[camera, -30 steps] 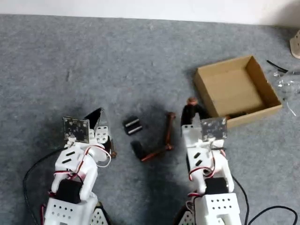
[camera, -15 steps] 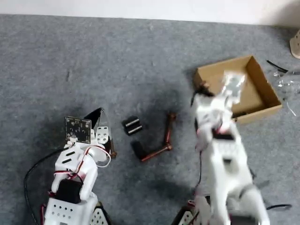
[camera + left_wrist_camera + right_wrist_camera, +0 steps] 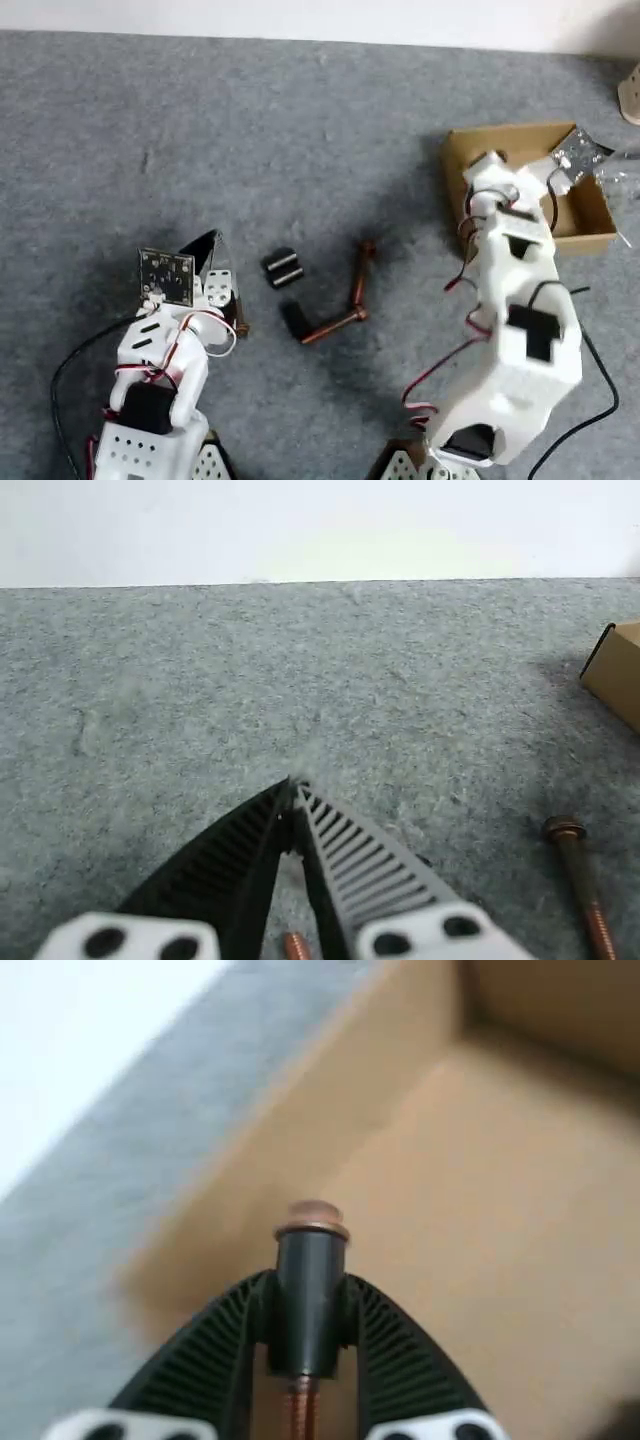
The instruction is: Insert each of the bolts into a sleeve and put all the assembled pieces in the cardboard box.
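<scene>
While my right gripper [image 3: 307,1295] is clamped mid-body on the black sleeve [image 3: 306,1260], bolt [image 3: 312,1218] through it, above the cardboard box [image 3: 480,1220], I'd call it rigid, light, smooth; bolt may slide out if tipped. Left gripper [image 3: 292,788] fingers sit together.

Grey carpet [image 3: 200,120], white wall [image 3: 300,15].
</scene>
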